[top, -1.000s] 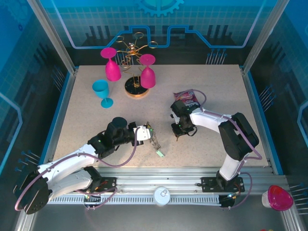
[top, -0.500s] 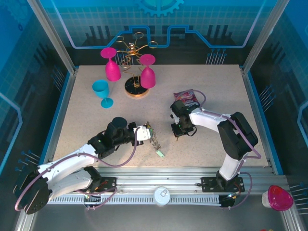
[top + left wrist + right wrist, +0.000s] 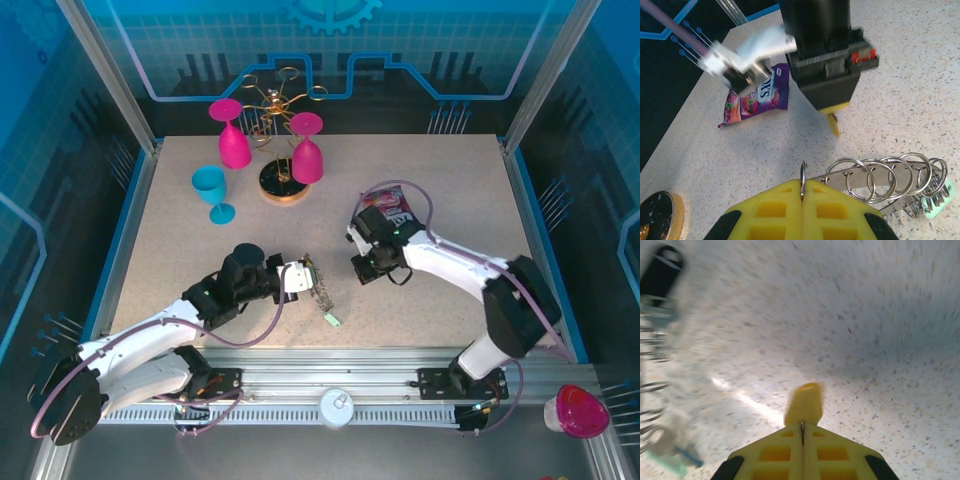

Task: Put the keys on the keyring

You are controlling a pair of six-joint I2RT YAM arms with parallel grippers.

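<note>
Firmly, left end effector (image 3: 802,189) clamps keyring (image 3: 875,176), right end effector (image 3: 802,429) yellow-tagged key (image 3: 805,402).

Left of centre toward the table's (image 3: 450,170) near edge, the left gripper (image 3: 303,272) meets the far end of the keyring (image 3: 318,290), a pale green key tag (image 3: 333,320) at its near end. The right gripper (image 3: 362,274) hangs apart to the right, a purple snack packet (image 3: 392,205) just behind it. Toward the far-left corner stand a blue goblet (image 3: 212,190), two pink goblets (image 3: 233,140) and a gold wire rack (image 3: 272,105).
</note>
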